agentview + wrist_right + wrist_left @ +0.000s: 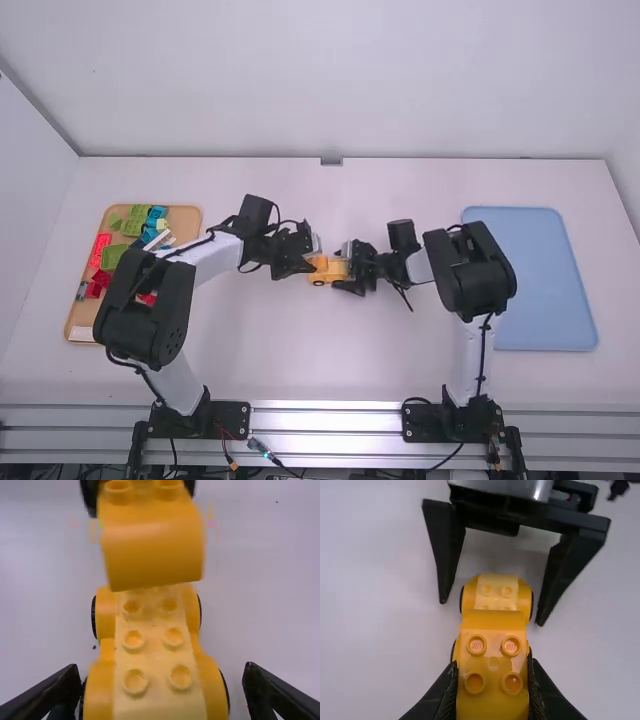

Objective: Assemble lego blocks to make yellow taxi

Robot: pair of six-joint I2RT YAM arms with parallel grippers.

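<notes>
- Wheeled yellow base [155,652] is set mid-table, flanked by right gripper [160,671], fingers wide apart.
- Yellow block [493,697] is pinched in left gripper [492,665] above base; seating apparently left undone.

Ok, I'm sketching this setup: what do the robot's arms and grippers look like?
The left arm and right arm have white sections, bulky black joints and thin black cables looping alongside. The left gripper and right gripper are black, each with two fingers; the right one also has a silvery part.
</notes>
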